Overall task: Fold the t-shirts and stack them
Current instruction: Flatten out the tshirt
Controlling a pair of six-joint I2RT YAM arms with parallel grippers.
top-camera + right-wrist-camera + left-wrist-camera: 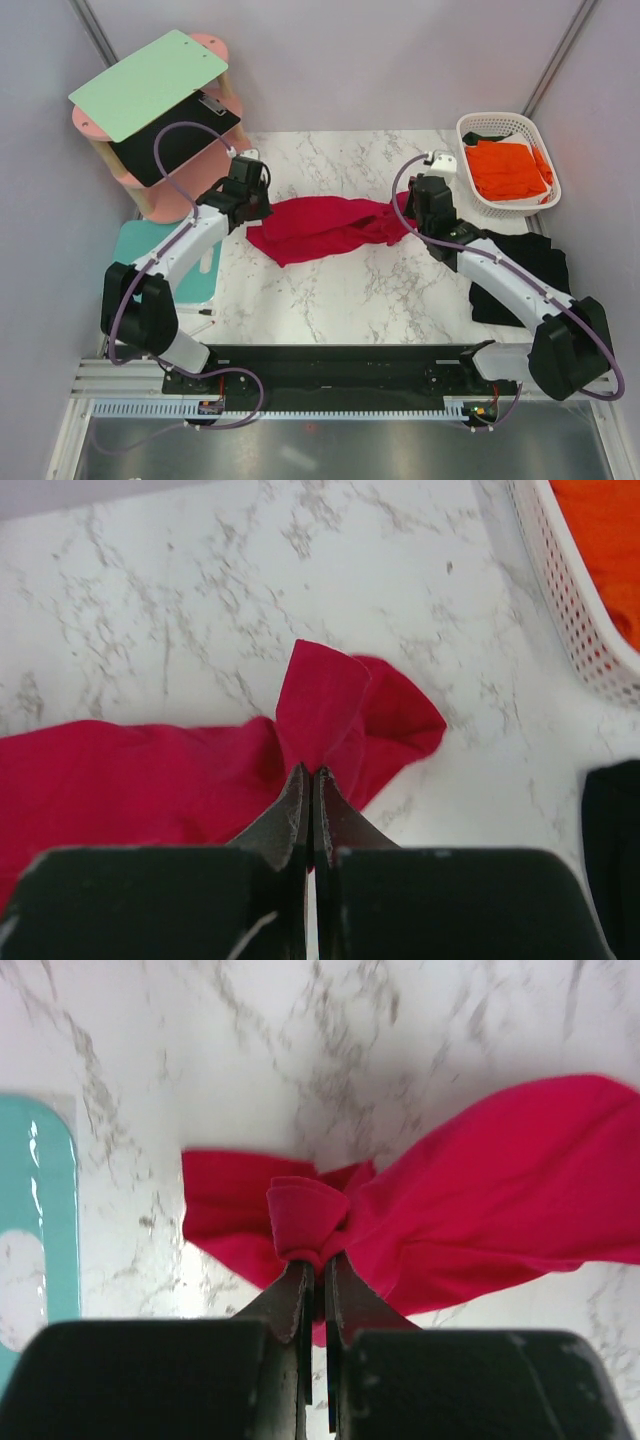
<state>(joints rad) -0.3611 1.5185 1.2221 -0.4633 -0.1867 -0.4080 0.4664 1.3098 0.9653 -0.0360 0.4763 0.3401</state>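
the crimson red t-shirt (320, 228) is lying bunched and stretched across the middle of the marble counter (340, 300), strung out between the two arms. the left claw (318, 1260) is pinching the shirt's left end, jaws pressed almost together with a small rolled fold of red cloth poking up between the tips. over on the other side, the right claw (312, 772) is doing the same at the right end, jaws closed tight on a raised peak of fabric. in both wrist views the cloth is lifting slightly at the pinch while the rest is sagging onto the marble.

the bright orange t-shirt (508, 168) is sitting folded inside the white basket (470, 125) at the far right corner. the black t-shirt (545, 255) is lying flat on the counter's right side, partly under the right arm, well apart from the red one. the teal mat (135, 245) is resting at the left edge beneath the left arm, and the mint-green board (150, 80) is perching on top of the pink stand (215, 45) at far left.
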